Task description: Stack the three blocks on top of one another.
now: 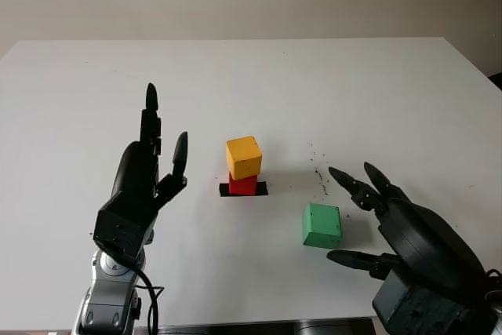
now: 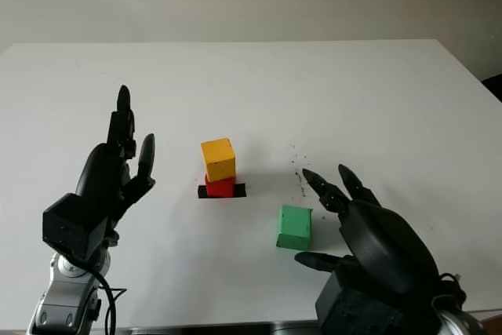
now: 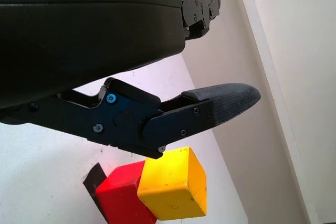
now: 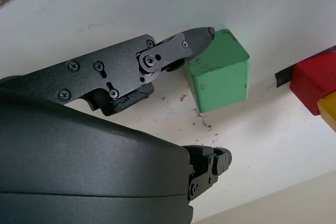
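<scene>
Two blocks stacked: yellow block [image 1: 244, 157] on red block [image 1: 243, 185]. Green block [image 1: 321, 226] flanked, ungrasped, by open right robot hand [image 1: 362, 217]; left robot hand [image 1: 149, 174] raised, open.

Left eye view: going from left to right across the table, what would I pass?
Left hand, open and raised → yellow block stacked on the red block → green block → right hand, open beside the green block.

You have bare desk [image 1: 376, 100] all around the stack [image 1: 244, 165]. Only the green block [image 1: 321, 226] stands near, just beside your right hand [image 1: 369, 217].
</scene>
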